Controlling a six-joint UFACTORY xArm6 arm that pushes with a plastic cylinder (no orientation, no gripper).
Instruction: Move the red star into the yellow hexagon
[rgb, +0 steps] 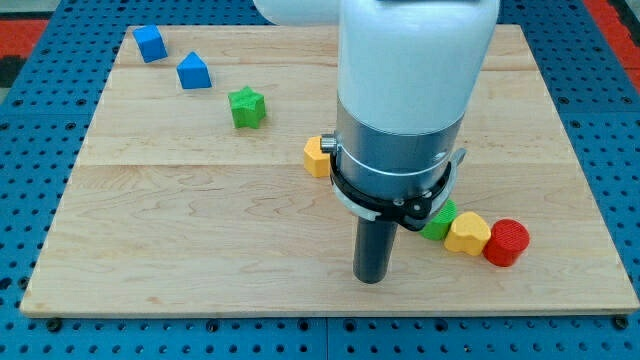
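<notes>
A yellow hexagon (317, 158) lies near the board's middle, its right side hidden behind my arm's body. If any red shows just above it against the arm, I cannot tell its shape. A round-looking red block (507, 242) lies at the view's lower right. My tip (372, 281) rests on the board below and to the right of the yellow hexagon and left of the lower-right blocks, touching no block.
A blue cube (150, 43) and a blue house-shaped block (193, 71) sit at the view's top left, with a green star (247, 107) to their right. A green block (438, 221) and a yellow block (467, 234) lie in a row with the round red block.
</notes>
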